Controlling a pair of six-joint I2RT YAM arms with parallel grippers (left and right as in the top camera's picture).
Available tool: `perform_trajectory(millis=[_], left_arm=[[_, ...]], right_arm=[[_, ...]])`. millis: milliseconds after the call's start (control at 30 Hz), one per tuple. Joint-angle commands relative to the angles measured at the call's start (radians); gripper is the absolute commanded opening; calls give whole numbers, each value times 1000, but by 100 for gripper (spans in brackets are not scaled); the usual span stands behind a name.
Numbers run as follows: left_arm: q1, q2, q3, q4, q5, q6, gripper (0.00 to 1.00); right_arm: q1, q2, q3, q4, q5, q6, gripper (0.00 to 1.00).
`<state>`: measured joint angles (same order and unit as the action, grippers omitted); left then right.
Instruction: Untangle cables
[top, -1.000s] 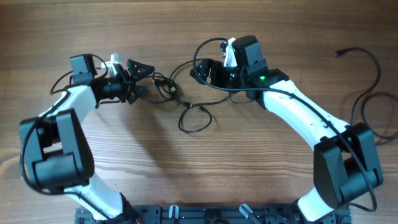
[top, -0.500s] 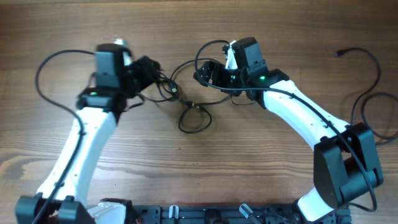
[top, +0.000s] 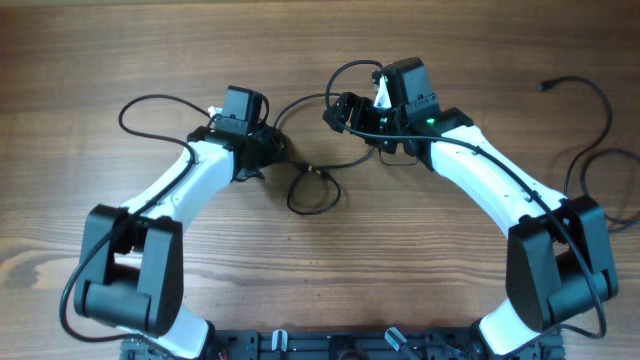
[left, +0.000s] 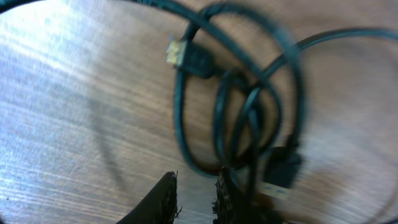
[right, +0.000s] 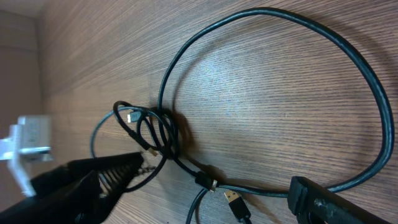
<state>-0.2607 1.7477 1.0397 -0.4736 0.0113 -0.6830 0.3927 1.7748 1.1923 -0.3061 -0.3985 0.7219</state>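
Observation:
The cables (top: 312, 170) are thin black cords lying mid-table, with a small knot to the left of centre and a loose loop below it. My left gripper (top: 268, 152) sits right at the knot. In the left wrist view its fingers (left: 166, 199) stand close together, with a narrow strip of bare wood between them. The coiled cables (left: 193, 59) lie just beyond, and a plug (left: 280, 174) rests beside the right finger. My right gripper (top: 345, 112) is wide open above a long strand. In the right wrist view that gripper (right: 211, 193) straddles a gold-tipped plug (right: 235, 203), and the knot (right: 155, 134) lies ahead.
A separate black cable (top: 590, 110) curls along the table's far right edge. The left arm's own wire (top: 150, 102) arcs behind it. A big cable loop (right: 280, 12) sweeps across the wood in the right wrist view.
My left arm swung in from the left onto the knot and its jaws narrowed from wide open. The right gripper shifted slightly up and right and stayed open.

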Motion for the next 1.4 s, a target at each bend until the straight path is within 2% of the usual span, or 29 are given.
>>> perform_trajectory(millis=[0, 133, 300, 467, 833, 867, 900, 933, 1067, 1100, 1233, 1367], left_arm=[[0, 20, 2, -32, -25, 24, 23], [2, 20, 2, -43, -55, 32, 22], [19, 19, 2, 48, 21, 19, 31], [41, 20, 2, 108, 37, -79, 32], [21, 121, -10, 127, 25, -89, 32], [21, 121, -10, 127, 25, -89, 25], [21, 121, -9, 130, 25, -89, 12], [23, 121, -9, 130, 25, -89, 4], [41, 97, -9, 93, 26, -88, 4], [43, 84, -9, 85, 40, -67, 4], [45, 27, -7, 119, 193, 227, 4], [45, 23, -7, 133, 300, 358, 4]], right_arm=[[2, 23, -7, 3, 17, 11, 100], [2, 23, -7, 3, 18, 11, 100], [2, 23, -7, 3, 18, 11, 100], [2, 23, -7, 3, 18, 11, 100], [2, 23, -7, 3, 18, 11, 100], [2, 23, -7, 3, 18, 11, 100], [2, 23, -7, 3, 18, 11, 100], [2, 23, -7, 0, 18, 13, 99], [2, 23, -7, -2, 1, 14, 95], [2, 23, -7, 3, -22, 11, 98], [2, 25, -7, 16, -91, 5, 99], [3, 50, -7, 22, -127, 13, 99]])
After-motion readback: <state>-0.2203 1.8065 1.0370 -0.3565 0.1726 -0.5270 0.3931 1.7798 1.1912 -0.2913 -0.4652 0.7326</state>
